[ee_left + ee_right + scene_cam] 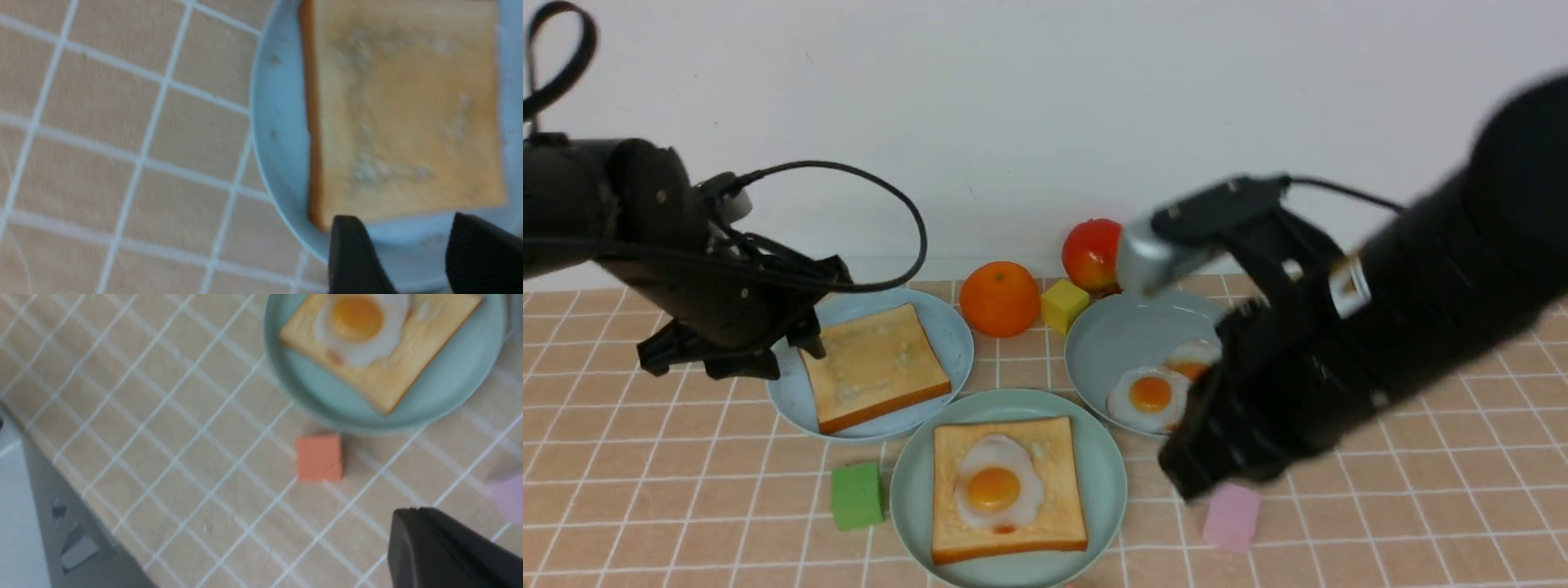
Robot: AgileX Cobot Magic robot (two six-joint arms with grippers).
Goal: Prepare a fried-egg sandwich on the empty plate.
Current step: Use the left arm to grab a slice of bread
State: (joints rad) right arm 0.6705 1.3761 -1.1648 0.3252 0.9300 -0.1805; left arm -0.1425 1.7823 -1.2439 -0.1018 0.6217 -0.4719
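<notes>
The pale mint-green plate [907, 490] sits at the middle of the tabletop's near edge and already carries one toast slice [1058, 490] with a fried egg [995, 482] lying on it. The second toast slice [874, 363] lies flat on the sky-blue plate [947, 327], further back and toward the left edge. The left gripper [408, 232] hovers at that plate's rim, just beside the slice, its fingers well apart and empty. The right gripper [404, 526] is pressed closed on nothing, above the tabletop near the pink block [1232, 516]. The toast looks thick, light and fairly stiff, so pinching it across one crust edge should lift it. The glossy egg is probably slippery, so the slice should go down flat. Count: three plates, two toast slices, and three eggs, two of them [1150, 394] on the grey-blue plate [1111, 343], one partly hidden by the arm. There is also one orange [999, 298], one apple [1092, 253] and four blocks: yellow [1063, 305], green [856, 496], pink and a salmon one [318, 457].
</notes>
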